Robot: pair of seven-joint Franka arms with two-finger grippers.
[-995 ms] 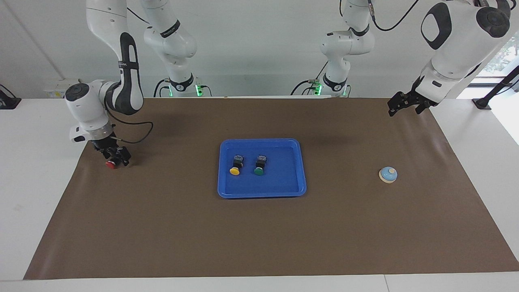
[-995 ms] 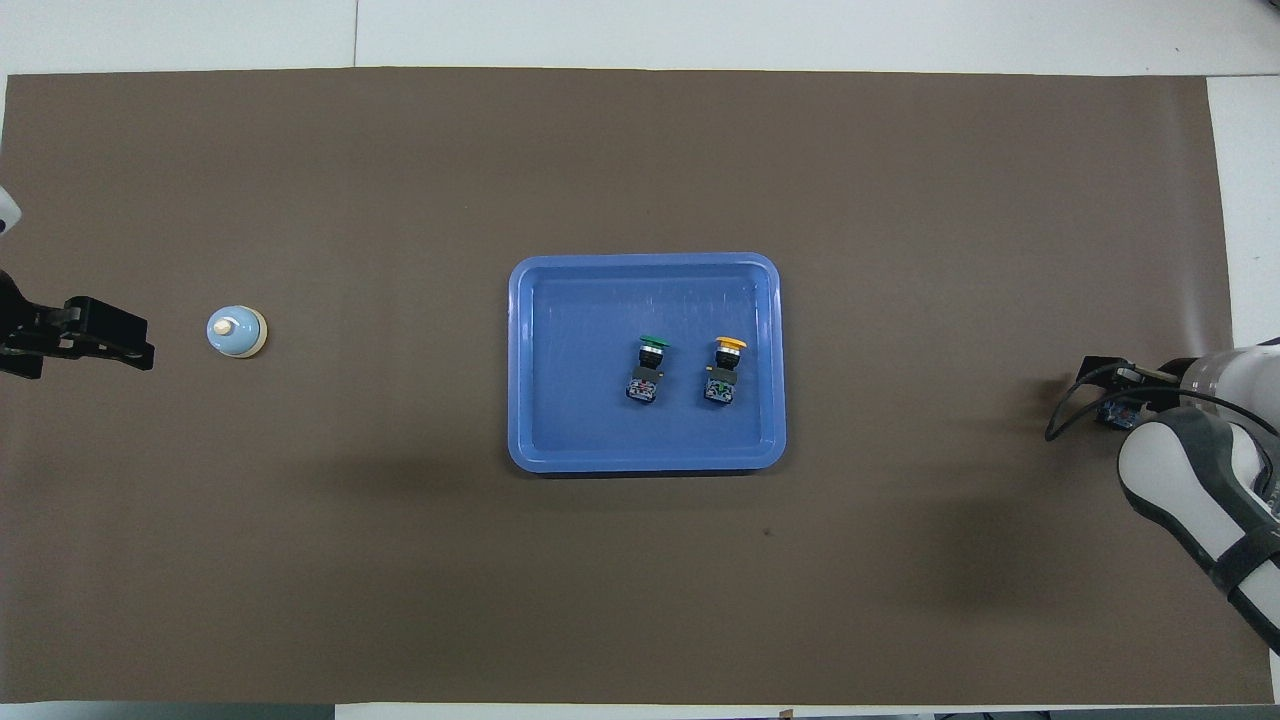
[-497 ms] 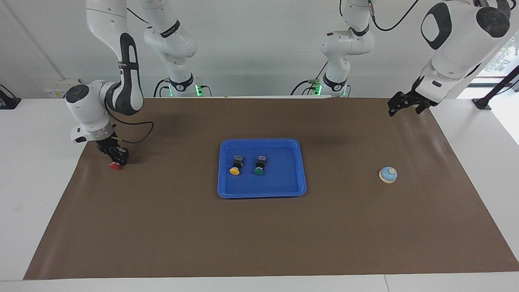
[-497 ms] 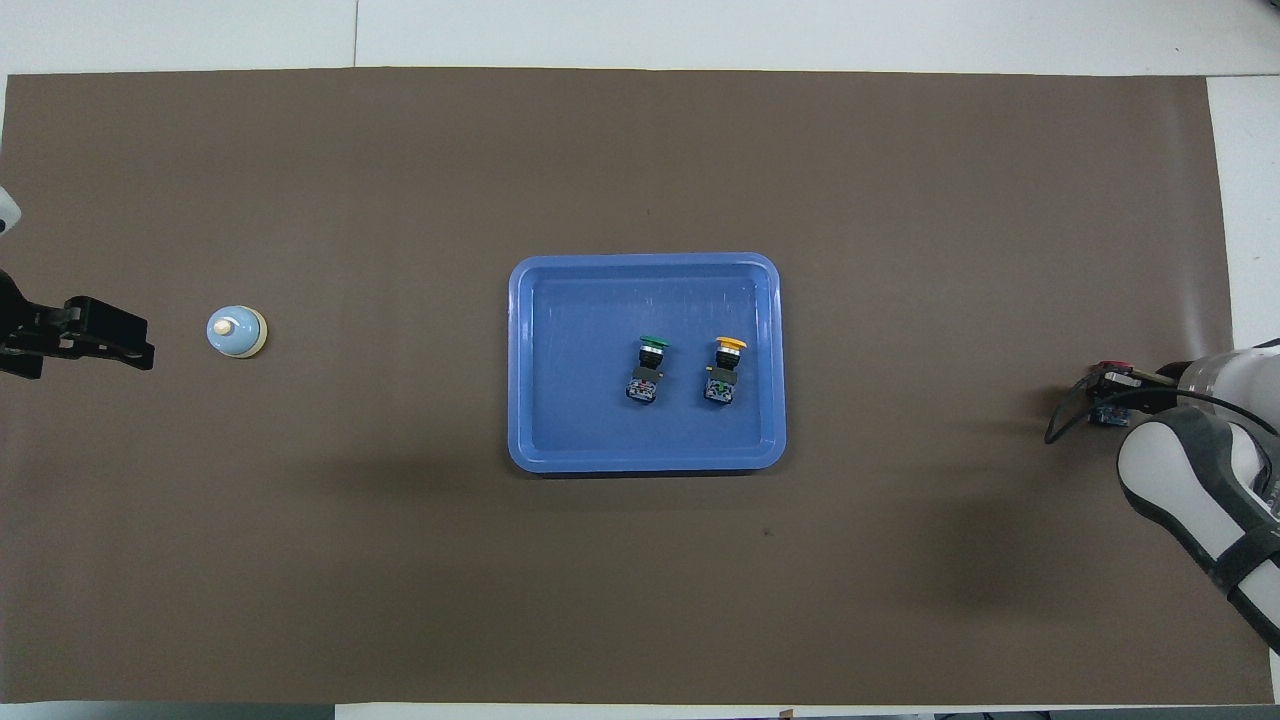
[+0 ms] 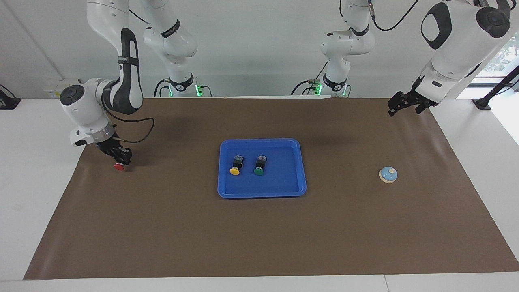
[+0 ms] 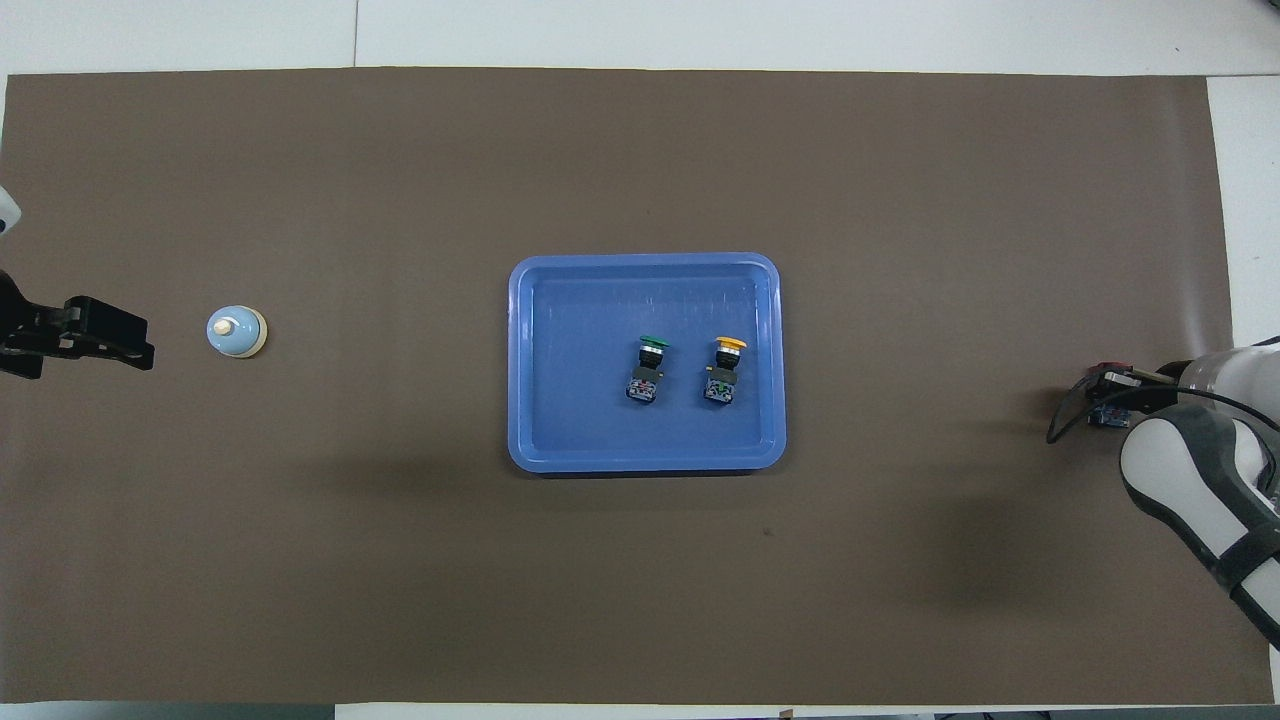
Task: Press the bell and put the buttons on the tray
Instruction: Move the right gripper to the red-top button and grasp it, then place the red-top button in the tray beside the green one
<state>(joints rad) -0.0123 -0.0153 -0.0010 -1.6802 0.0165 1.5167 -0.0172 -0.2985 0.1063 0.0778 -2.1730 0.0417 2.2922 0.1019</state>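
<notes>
Right claw [image 5: 120, 157], at the right arm's end of the brown mat [image 5: 259, 227], is pinched onto the black body of the red button [image 5: 119, 166], whose cap points away from the robots; whether the button is clear of the mat cannot be told. Left claw [image 5: 405, 104] waits, spread wide, raised over the mat at the left arm's end. Blue tray [image 5: 302, 170] sits mid-table, well apart from both claws. Bell [image 5: 388, 174] stands on the mat toward the left arm's end. Yellow button [image 5: 236, 165] and green button [image 5: 260, 165] lie side by side in the tray.
</notes>
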